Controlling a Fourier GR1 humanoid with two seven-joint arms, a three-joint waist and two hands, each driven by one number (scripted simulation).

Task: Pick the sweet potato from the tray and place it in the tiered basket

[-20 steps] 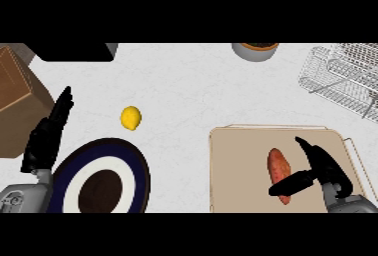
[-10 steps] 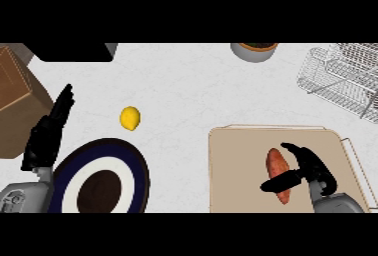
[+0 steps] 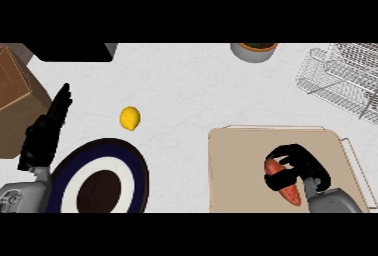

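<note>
Right hand [image 3: 295, 165] curled round sweet potato [image 3: 284, 184], on tray [image 3: 236, 170], basket [image 3: 343, 75] well apart

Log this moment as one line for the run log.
phase: grasp | right hand: curled round sweet potato on tray | left hand: open, resting | tiered basket: not reached

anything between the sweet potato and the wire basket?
Nothing visible. The orange sweet potato, wrapped by the right hand, lies on the beige tray; bare counter leads to the tiered wire basket.
</note>
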